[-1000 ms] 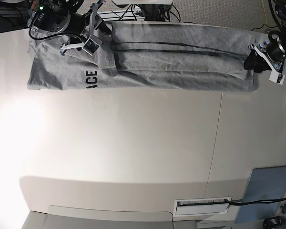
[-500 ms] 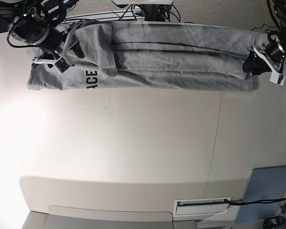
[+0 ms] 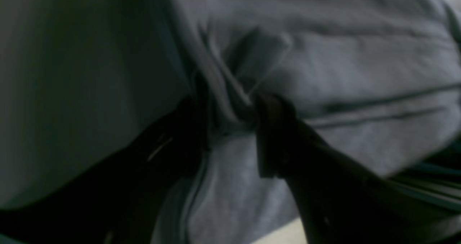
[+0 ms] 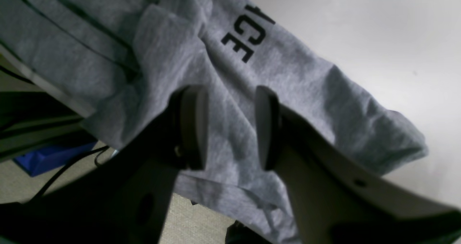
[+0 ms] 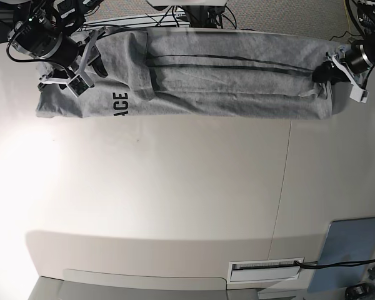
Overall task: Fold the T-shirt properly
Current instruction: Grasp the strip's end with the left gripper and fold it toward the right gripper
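Note:
The heather-grey T-shirt (image 5: 225, 81) lies folded lengthwise in a long band along the far table edge, with black lettering (image 5: 120, 103) near its left end. My left gripper (image 5: 322, 74) is at the shirt's right end. In the left wrist view it (image 3: 230, 118) is closing on a bunched fold of the T-shirt (image 3: 360, 67). My right gripper (image 5: 72, 78) is over the shirt's left end. In the right wrist view it (image 4: 230, 125) is open, with its pads (image 4: 194, 125) spread above the grey cloth (image 4: 306, 85) just beside the lettering (image 4: 248, 35).
A blue-grey flat panel (image 5: 353, 250) and a white slotted box (image 5: 265, 269) lie at the near right. A table seam (image 5: 284, 181) runs front to back. Cables and a blue bin (image 4: 43, 157) lie beyond the far edge.
My right gripper has moved left along the shirt, from near the sleeve fold to the left end. My left gripper has shifted slightly inward, puckering the right hem.

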`<move>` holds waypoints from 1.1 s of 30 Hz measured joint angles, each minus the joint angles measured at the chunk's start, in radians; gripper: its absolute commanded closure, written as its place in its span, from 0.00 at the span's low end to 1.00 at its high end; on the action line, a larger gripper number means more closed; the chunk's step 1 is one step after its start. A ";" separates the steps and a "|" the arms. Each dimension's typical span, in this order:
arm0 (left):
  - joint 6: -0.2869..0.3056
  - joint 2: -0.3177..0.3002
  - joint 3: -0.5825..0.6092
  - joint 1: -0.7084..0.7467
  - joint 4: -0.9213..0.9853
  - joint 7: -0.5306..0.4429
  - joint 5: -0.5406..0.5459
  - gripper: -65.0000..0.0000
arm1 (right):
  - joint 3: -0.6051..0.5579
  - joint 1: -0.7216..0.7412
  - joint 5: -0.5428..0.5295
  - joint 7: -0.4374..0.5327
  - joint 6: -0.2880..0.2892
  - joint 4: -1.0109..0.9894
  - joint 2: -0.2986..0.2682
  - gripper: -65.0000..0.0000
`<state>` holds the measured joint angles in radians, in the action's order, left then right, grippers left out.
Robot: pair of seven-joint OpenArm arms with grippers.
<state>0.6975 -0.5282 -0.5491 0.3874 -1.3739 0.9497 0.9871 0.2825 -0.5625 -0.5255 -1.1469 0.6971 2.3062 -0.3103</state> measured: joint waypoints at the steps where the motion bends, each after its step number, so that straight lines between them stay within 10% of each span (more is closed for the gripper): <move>1: 0.000 0.002 0.000 0.000 0.001 0.016 0.021 0.67 | 0.000 0.000 0.000 0.004 0.000 0.000 0.000 0.66; 5: -0.001 0.002 0.005 -0.005 0.005 -0.010 0.034 1.00 | 0.000 0.000 0.000 0.011 0.000 0.000 0.000 0.66; 14: -0.182 -0.083 0.004 -0.089 -0.037 -0.078 -0.143 1.00 | 0.000 0.000 0.130 0.072 0.002 -0.029 0.000 0.66; 19: -0.210 -0.092 0.005 -0.097 -0.176 0.063 -0.186 1.00 | 0.000 0.000 0.220 0.161 -0.037 -0.047 0.000 0.66; 27: -0.245 0.083 0.013 -0.081 -0.513 0.225 -0.077 1.00 | 0.001 0.000 0.241 0.187 -0.085 -0.047 0.000 0.66; 33: -0.238 0.146 0.233 -0.084 -0.623 0.241 -0.026 1.00 | 0.001 0.000 0.241 0.187 -0.088 -0.047 0.000 0.66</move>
<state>0.4591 -0.3820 -0.3164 0.3035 -1.9972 1.1904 0.9611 0.2832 -0.5625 -0.2844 -0.9600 0.6094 2.2589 -0.3099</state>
